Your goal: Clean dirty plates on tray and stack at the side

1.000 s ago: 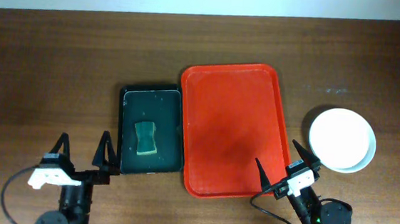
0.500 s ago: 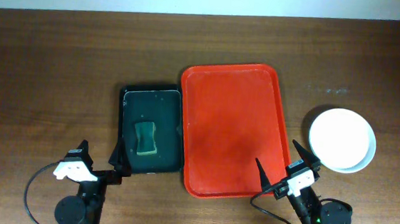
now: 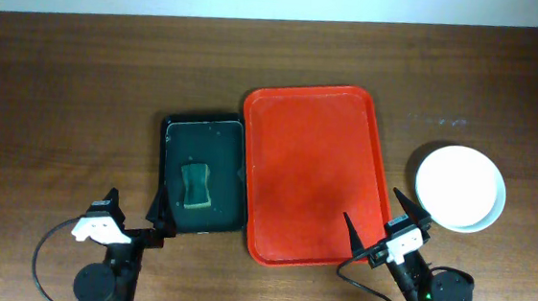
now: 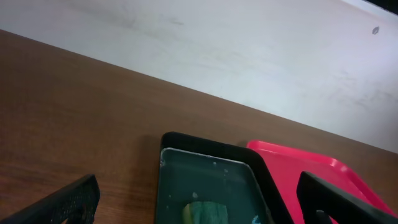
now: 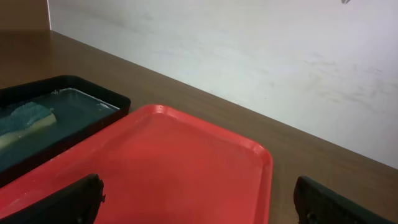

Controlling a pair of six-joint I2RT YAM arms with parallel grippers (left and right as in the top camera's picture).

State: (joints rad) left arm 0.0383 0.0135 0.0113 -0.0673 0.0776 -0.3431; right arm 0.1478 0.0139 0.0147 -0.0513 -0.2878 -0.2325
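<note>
The red tray (image 3: 312, 178) lies bare in the middle of the table; it also shows in the right wrist view (image 5: 161, 168) and at the right edge of the left wrist view (image 4: 298, 171). A stack of plates (image 3: 460, 189) with a white one on top and a pale blue rim below sits on the dark wood table to the tray's right. My left gripper (image 3: 133, 212) is open and empty at the near edge, left of the black tray. My right gripper (image 3: 387, 220) is open and empty at the red tray's near right corner.
A smaller black tray (image 3: 202, 176) holding water and a green sponge (image 3: 196, 184) sits against the red tray's left side; it shows in the left wrist view (image 4: 211, 186). A pale wall runs behind the table's far edge.
The left arm has shifted to the right and turned toward the black tray between the oldest frame and half a second ago; since then nothing has moved. The right arm is still.
</note>
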